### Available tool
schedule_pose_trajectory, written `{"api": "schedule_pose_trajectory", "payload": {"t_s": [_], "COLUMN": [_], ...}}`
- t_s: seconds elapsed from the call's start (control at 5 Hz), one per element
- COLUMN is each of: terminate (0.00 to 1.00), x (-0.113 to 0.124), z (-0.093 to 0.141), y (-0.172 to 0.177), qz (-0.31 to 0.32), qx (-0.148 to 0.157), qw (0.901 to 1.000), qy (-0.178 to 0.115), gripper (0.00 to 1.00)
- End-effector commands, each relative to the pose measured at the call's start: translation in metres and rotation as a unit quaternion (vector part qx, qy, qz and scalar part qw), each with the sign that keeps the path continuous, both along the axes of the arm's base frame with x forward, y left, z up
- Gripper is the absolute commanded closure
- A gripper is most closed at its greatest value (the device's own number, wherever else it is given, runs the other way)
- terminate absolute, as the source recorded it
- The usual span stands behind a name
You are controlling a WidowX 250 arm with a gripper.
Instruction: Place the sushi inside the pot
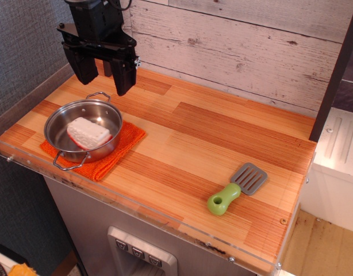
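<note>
Now we see the sushi point(88, 133) lying inside the pot point(61, 118), white rice side up — the pot sits on an orange cloth point(122, 144) at the table's point(211, 132) nine o'clock edge. Above, toward twelve o'clock, our gripper point(103, 73) hangs with jaws spread, holding nothing — a green-handled spatula point(236, 188) lies well apart at four o'clock.

The black gripper point(104, 75) hangs at the upper left of the view, pointing straight down from a bulky black wrist. Its two thick jaws stand wide apart with nothing between them. The arm above runs out of view past the top edge.
</note>
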State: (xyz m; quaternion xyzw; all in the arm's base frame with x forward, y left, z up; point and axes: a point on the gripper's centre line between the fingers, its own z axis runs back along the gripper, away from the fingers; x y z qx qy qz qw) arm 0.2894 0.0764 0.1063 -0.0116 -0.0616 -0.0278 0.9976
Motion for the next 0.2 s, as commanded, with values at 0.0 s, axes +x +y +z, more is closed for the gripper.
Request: {"api": "schedule_pose_trajectory", "payload": {"t_s": [0.0], "terminate": [1.00], "x": [0.0017], "z": [0.0195], "y": [0.0060], "qz": [0.002], "qx": [0.009], "qw": [0.9997], "qy": [-0.024], "gripper": [0.00]}}
